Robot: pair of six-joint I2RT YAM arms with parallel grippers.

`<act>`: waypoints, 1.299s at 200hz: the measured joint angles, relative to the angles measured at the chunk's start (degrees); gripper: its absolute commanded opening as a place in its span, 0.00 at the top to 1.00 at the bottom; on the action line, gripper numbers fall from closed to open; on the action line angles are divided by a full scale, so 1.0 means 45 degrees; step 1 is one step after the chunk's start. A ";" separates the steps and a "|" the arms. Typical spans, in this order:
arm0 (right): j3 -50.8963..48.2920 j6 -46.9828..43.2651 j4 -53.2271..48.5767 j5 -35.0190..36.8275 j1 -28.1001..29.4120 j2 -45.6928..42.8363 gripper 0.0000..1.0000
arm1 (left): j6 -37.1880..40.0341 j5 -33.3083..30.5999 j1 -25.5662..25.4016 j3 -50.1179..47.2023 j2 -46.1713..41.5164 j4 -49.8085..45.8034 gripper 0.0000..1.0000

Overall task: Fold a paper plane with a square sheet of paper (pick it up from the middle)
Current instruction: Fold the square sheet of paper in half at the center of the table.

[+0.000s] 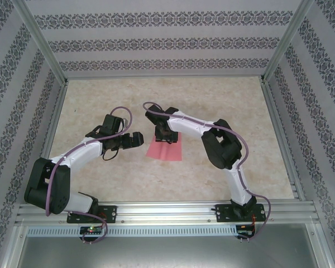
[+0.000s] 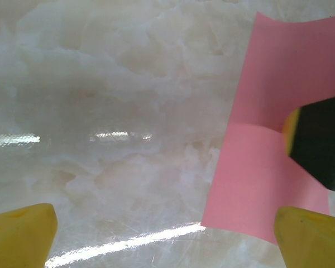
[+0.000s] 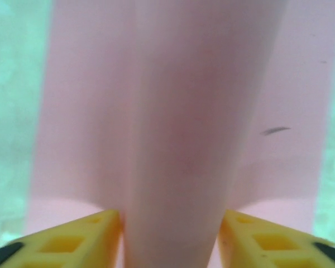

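The square sheet of paper (image 1: pixel 166 151) lies pink-red on the marbled table (image 1: pixel 212 106) between the two arms. My right gripper (image 1: pixel 165 136) stands on the sheet's middle, pointing down. In the right wrist view its yellow fingers (image 3: pixel 84 241) press from both sides on a raised ridge of the paper (image 3: pixel 173 123) that bulges up between them. My left gripper (image 1: pixel 135 139) hovers just left of the sheet. It is open (image 2: pixel 167 226), with bare table between its fingers and the paper's edge (image 2: pixel 262 173) by its right finger. The right gripper's dark fingertip (image 2: pixel 318 145) rests on the sheet.
Metal frame rails (image 1: pixel 279 123) and patterned walls (image 1: pixel 156 44) enclose the table on three sides. Bare marble surface stretches behind and to both sides of the sheet.
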 measured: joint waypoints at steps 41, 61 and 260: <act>-0.1098 0.0097 0.0772 -0.0398 -0.0010 -0.2074 0.65 | 0.0000 0.0000 0.0000 0.0015 -0.0005 -0.0005 0.00; -0.1967 0.0204 0.1739 -0.1020 -0.0102 -0.3201 0.64 | 0.0000 0.0005 0.0000 0.0034 -0.0005 -0.0039 0.00; -0.8563 0.0937 0.6241 -0.3531 -0.1681 -0.6115 0.33 | -0.0005 0.2176 -0.0714 0.0583 0.0194 -0.0029 0.03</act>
